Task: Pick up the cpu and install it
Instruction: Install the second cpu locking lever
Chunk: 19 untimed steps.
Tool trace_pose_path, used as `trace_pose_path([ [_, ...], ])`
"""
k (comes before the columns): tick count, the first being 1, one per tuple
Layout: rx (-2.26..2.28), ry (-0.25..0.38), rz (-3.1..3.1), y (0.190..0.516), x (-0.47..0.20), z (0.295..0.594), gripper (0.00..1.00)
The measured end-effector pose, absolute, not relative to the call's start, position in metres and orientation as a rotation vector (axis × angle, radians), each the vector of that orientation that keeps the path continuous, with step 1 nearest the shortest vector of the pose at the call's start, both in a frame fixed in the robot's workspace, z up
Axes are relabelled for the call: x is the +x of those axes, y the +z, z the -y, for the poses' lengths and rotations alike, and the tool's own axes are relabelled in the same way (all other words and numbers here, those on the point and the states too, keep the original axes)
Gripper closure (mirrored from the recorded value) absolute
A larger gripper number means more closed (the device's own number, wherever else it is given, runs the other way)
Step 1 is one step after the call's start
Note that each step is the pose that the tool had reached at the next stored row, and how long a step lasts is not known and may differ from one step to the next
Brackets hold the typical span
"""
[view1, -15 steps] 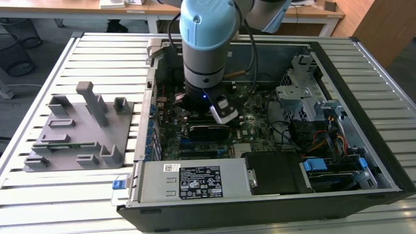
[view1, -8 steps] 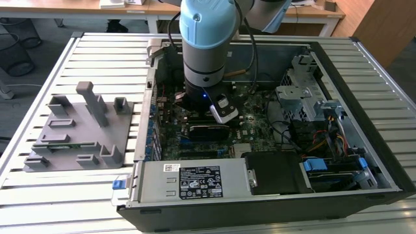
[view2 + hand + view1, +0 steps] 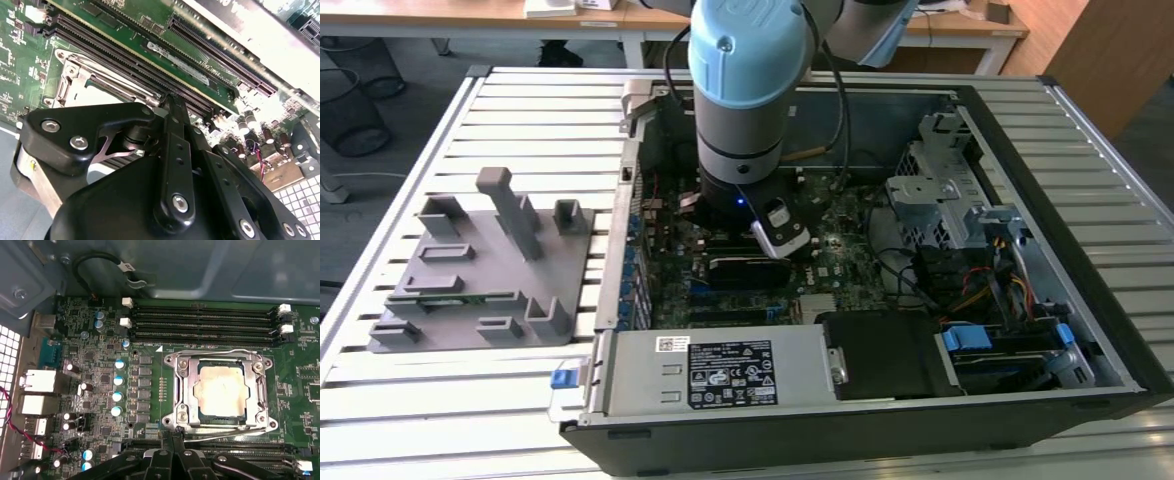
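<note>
The gripper [image 3: 172,437] hangs low inside the open computer case [image 3: 1067,130], just above the green motherboard [image 3: 145,390]. Its two black fingers [image 3: 175,125] are pressed together into one thin tip, clenched with nothing between them. In both wrist views that tip points at the edge of the socket [image 3: 182,390], near the long black memory slots [image 3: 125,55].

The cpu [image 3: 221,390] sits flat in the socket, inside the shiny metal frame. Its pale silver top faces up. A thin wire lever [image 3: 220,352] runs along the frame's edge. The gripper is close beside the cpu but is not touching it.

More memory slots [image 3: 205,320] with white clips at their ends lie on the far side of the socket. Small round blue-topped parts [image 3: 119,380] stand in a row next to the socket.

In the exterior view, the arm [image 3: 744,90] is blue and grey and reaches straight down into the middle of the case. The case lies on its side on a table [image 3: 400,400] made of pale slats. On the exterior view's left, well apart from the case, sits a grey holder tray [image 3: 480,270] with blocks sticking up. A silver power box [image 3: 720,370] fills the near side of the case.
</note>
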State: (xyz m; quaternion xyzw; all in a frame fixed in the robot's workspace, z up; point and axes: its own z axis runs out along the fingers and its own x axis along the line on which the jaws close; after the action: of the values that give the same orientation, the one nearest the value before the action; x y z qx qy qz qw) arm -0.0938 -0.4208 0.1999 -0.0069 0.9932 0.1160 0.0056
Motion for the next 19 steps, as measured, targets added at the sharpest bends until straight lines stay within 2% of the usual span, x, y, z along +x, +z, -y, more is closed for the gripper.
trace_pose_path([
  [13, -0.022, 0.368, -3.109, 0.1978, -0.0938, 0.4228, 0.89],
  [19, -0.021, 0.391, -3.106, 0.1951, -0.0938, 0.4224, 0.89],
])
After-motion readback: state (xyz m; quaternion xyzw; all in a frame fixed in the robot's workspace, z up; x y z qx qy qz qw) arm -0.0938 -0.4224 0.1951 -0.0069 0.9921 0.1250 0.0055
